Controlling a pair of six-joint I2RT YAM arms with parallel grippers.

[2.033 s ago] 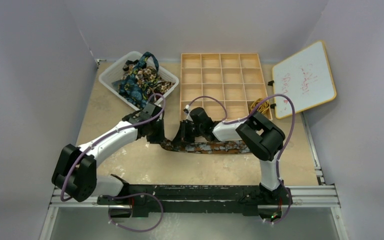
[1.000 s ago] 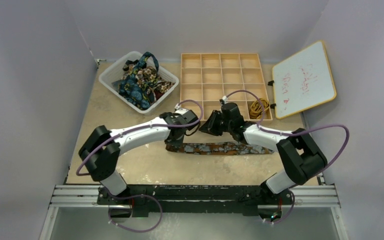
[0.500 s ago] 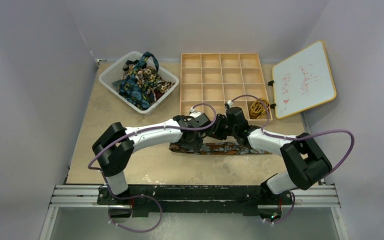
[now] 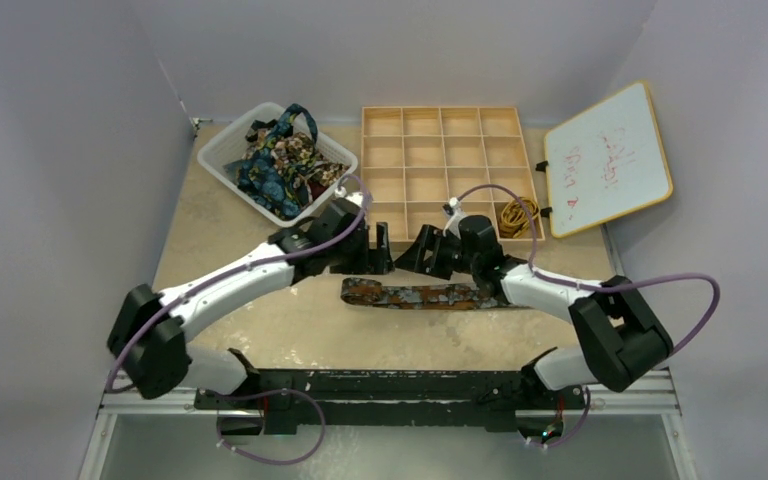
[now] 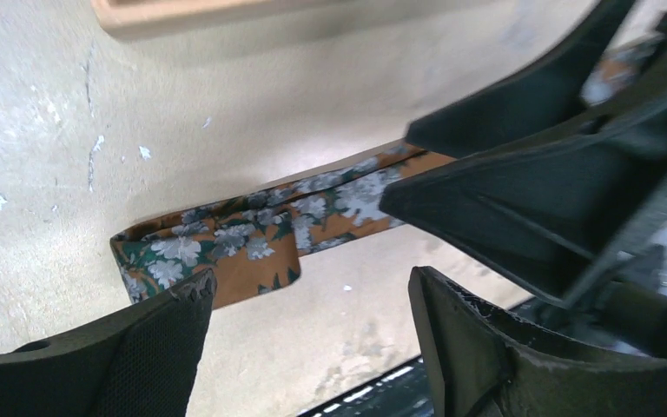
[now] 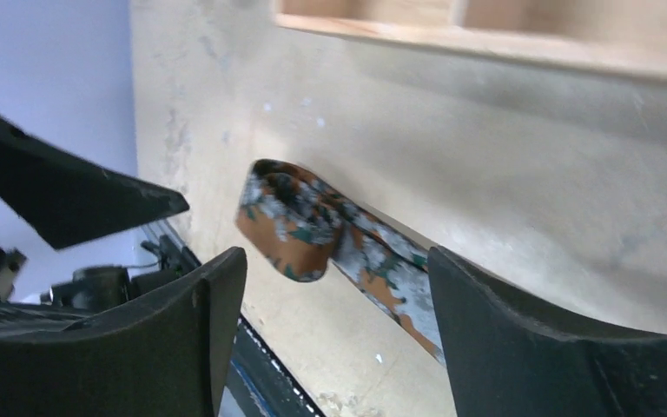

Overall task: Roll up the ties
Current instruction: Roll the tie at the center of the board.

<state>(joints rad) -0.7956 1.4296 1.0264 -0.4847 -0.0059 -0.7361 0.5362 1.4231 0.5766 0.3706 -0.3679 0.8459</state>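
A dark brown tie with orange-grey blotches (image 4: 430, 295) lies flat across the table, its left end folded over on itself (image 5: 226, 256) (image 6: 300, 226). My left gripper (image 4: 384, 252) hovers open just behind that folded end, touching nothing; in its wrist view the open left gripper (image 5: 313, 300) has the folded end in sight between the fingers. My right gripper (image 4: 418, 256) faces it from the right, also open and empty. The right wrist view shows the open right gripper (image 6: 334, 295) above the fold. More ties (image 4: 280, 160) are heaped in a white basket (image 4: 218, 152). A gold-yellow cord (image 4: 517, 213) sits coiled in a tray compartment.
A wooden compartment tray (image 4: 440, 128) stands at the back, just behind both grippers. A whiteboard (image 4: 610, 160) leans at the back right. The black base rail (image 4: 390, 385) runs along the near edge. Purple cables loop over both arms.
Both grippers have opened and let go of the tie. They rose and are now farther right, and the tie's left end now lies folded over.
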